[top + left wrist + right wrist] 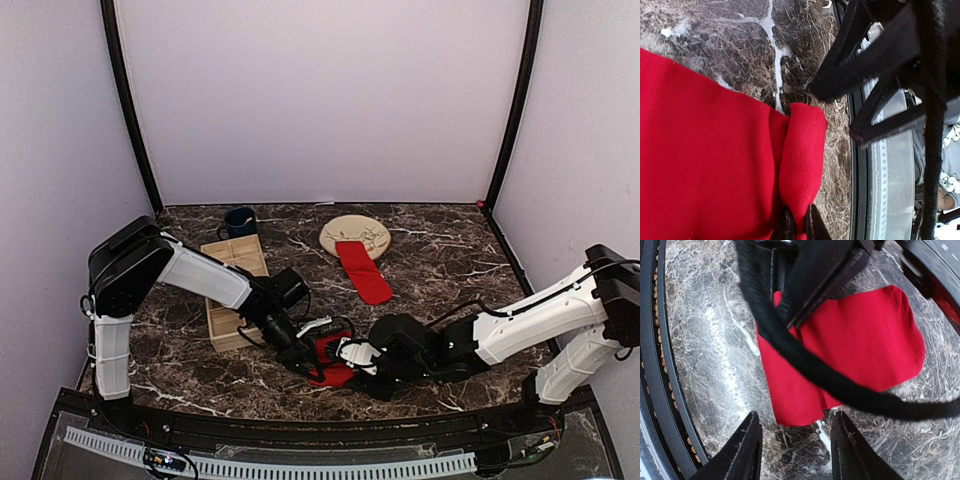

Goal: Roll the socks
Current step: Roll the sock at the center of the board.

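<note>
the bright red fabric sock (705, 150) lies near-centre on the marble table (450, 250), between both arms. the left gripper (799, 226) is pinched tight on its folded edge. the right gripper (796, 445) gapes empty, and the sock stretches away just beyond its tips. the second red sock (363, 272) lies farther back, overlapping the round beige plate (355, 230).

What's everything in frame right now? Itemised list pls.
near sock: 1, red, front centre
far sock: 1, red, mid-table, top end lying over the plate
plate: 1, beige, back centre
mug: 1, dark blue, back left
tray: 1, light wood, compartmented, left side, in front of the mug
table: 1, dark marble, white veins
left arm: 1, white and black, jaws shut on a fold of the near sock
right arm: 1, white and black, jaws open at the near sock's edge
</note>
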Action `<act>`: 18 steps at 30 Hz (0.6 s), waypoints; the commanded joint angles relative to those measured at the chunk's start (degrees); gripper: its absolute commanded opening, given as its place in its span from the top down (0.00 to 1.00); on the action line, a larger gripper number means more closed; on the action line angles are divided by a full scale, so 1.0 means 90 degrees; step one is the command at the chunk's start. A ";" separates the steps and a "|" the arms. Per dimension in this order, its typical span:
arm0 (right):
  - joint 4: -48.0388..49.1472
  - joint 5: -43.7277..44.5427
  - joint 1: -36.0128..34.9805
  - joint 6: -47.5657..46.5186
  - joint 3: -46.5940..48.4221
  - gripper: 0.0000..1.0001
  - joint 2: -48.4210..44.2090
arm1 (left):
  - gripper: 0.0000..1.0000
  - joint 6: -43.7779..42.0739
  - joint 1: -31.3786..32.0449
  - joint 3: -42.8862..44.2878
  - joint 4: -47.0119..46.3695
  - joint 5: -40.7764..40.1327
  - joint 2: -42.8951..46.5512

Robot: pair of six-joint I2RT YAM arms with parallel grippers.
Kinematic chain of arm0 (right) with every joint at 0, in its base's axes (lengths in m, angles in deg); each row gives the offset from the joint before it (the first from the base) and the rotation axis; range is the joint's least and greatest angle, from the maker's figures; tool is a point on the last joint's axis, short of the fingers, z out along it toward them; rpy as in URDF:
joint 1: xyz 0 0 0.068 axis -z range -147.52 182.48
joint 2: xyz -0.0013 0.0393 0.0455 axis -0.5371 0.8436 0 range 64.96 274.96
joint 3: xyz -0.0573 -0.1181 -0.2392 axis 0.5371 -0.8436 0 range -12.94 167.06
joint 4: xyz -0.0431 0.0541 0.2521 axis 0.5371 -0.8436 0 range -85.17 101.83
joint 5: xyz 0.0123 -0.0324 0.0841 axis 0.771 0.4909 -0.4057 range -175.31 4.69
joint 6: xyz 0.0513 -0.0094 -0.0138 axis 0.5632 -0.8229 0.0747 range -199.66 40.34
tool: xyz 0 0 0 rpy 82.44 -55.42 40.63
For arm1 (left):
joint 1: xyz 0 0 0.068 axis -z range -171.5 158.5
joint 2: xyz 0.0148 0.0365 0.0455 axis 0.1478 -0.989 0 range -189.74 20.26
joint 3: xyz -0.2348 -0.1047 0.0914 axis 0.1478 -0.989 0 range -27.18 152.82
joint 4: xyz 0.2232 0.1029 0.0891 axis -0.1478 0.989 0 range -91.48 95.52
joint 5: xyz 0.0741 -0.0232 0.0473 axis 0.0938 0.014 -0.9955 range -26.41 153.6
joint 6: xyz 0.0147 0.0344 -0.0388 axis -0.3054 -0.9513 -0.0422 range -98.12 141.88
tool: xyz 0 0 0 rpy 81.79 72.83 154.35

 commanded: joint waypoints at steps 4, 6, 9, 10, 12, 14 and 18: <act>-0.0096 0.0133 -0.0121 -0.0394 0.0376 0.53 0.0371 | 0.93 -0.0185 -0.0048 0.0125 0.0365 0.0116 -0.0104; -0.0100 0.0139 -0.0121 -0.0438 0.0425 0.51 0.0446 | 0.93 -0.0201 -0.0048 0.0135 0.0378 0.0120 -0.0112; -0.0118 0.0174 -0.0125 -0.0512 0.0514 0.50 0.0562 | 0.93 -0.0234 -0.0048 0.0143 0.0414 0.0127 -0.0125; -0.0111 0.0194 -0.0121 -0.0540 0.0534 0.50 0.0567 | 0.93 -0.0245 -0.0048 0.0153 0.0431 0.0134 -0.0124; -0.0103 0.0217 -0.0129 -0.0599 0.0565 0.50 0.0568 | 0.93 -0.0258 -0.0046 0.0154 0.0456 0.0137 -0.0134; -0.0102 0.0205 -0.0124 -0.0657 0.0604 0.50 0.0768 | 0.93 -0.0260 -0.0048 0.0164 0.0474 0.0135 -0.0138; -0.0138 0.0179 -0.0116 -0.0743 0.0662 0.53 0.0873 | 0.93 -0.0285 -0.0048 0.0174 0.0505 0.0134 -0.0154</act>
